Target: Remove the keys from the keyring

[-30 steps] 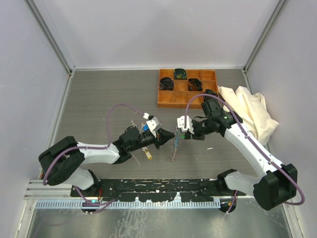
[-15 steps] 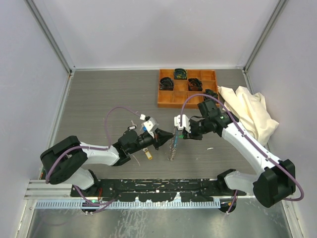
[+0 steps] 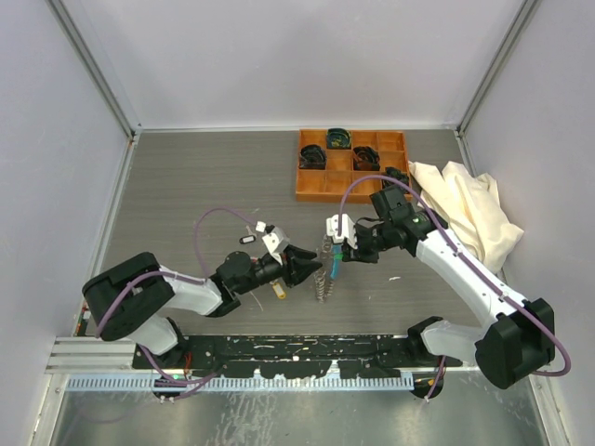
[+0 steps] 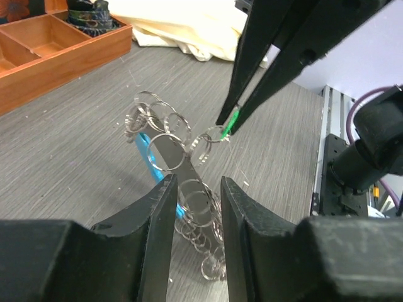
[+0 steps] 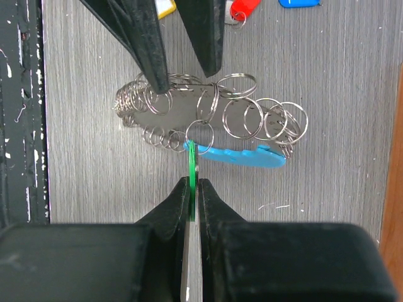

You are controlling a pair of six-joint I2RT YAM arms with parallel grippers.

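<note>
The keyring [image 5: 208,116], a bunch of linked silver rings with a light-blue plastic segment [image 5: 242,155], hangs just above the table between both arms, also visible in the top view [image 3: 322,271]. My right gripper [image 5: 192,179] is shut on a green-tagged key [image 5: 191,160] that hangs from one ring; it reaches in from the right [image 3: 332,246]. My left gripper [image 4: 197,185] stands open, its fingers [image 4: 160,207] on either side of the keyring's flat metal part [image 4: 169,154]. Loose keys with yellow [image 5: 165,7], red [image 5: 239,11] and blue [image 5: 299,2] tags lie on the table behind.
An orange compartment tray [image 3: 351,186] holding black items stands at the back right, its edge showing in the left wrist view [image 4: 56,69]. A crumpled cream cloth [image 3: 469,209] lies right of it. White walls close in the table on three sides.
My left gripper was shut on the keyring and has opened, its arm drawing back a little to the lower left. The right gripper and keyring drifted slightly left.
</note>
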